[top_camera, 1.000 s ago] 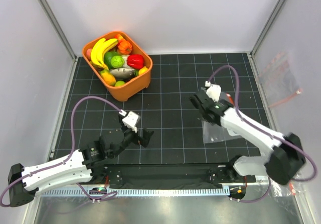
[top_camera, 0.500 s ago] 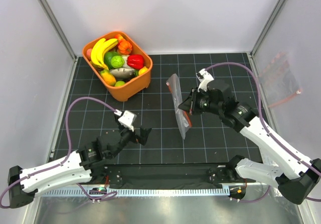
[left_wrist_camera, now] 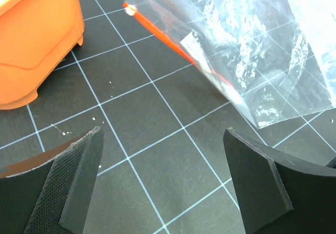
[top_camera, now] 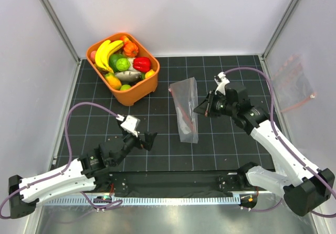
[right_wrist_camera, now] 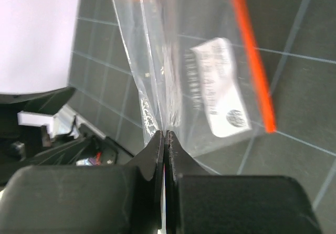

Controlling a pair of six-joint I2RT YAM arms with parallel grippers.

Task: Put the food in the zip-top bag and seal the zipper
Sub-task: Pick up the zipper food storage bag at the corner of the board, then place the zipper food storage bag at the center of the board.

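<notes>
The black grid mat (top_camera: 168, 152) is closed in by white walls at the left, the far side and the right. The orange tub (top_camera: 137, 93) stands in the far left corner of the mat, close to the far edge. The food (top_camera: 123, 63) lies heaped inside it: yellow bananas, a red pepper and lime-green and orange pieces.

The zip-top bag (top_camera: 187, 119) is near the middle of the mat, well apart from the tub, with a strip of open mat between them. The zipper (left_wrist_camera: 164, 33) runs slanted across the bag, and its small white tab is at the end toward the tub. It cannot be told whether the lower end of the bag touches the mat.

The right arm reaches from its base toward the middle, with the wrist turned to the left. The right gripper (right_wrist_camera: 165, 138) has its fingers pressed together on a fold of the bag's clear film.

The left arm lies low and stretched out over the near left part of the mat. The left gripper (left_wrist_camera: 163, 134) hangs over bare squares with its fingers spread wide and nothing between them. It points toward the bag, and some open mat separates them.
</notes>
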